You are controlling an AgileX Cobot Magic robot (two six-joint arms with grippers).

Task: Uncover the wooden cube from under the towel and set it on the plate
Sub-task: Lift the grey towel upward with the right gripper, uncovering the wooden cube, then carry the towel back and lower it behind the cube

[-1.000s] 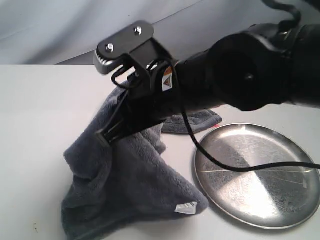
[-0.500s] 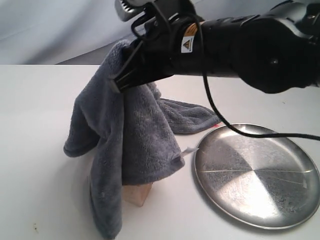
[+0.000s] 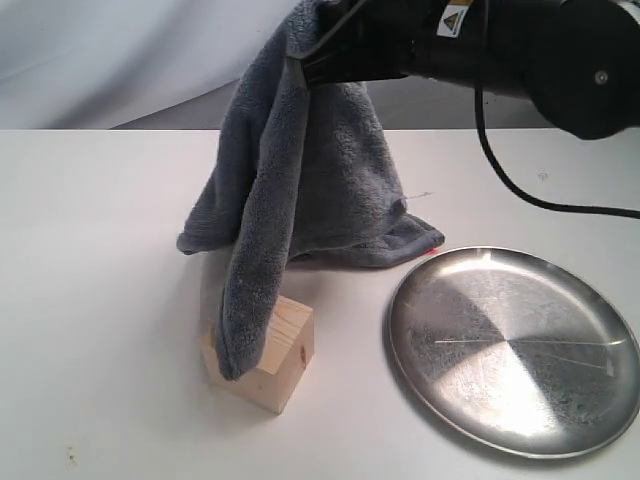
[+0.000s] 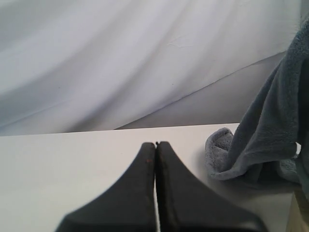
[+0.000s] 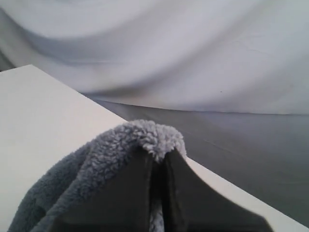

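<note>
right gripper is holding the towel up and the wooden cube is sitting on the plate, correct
No: the wooden cube sits on the table, beside the plate and apart from it; the plate is empty. The exterior view shows this. The right gripper does hold the towel up.

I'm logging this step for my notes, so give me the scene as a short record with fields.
target: pale wooden cube, on the white table, mostly uncovered
cover: fluffy blue-grey terry towel, hanging, one fold overlapping the cube's front
destination: round shiny silver metal plate, empty, beside the cube
right gripper: shut on the towel, raised
left gripper: shut, holding nothing
</note>
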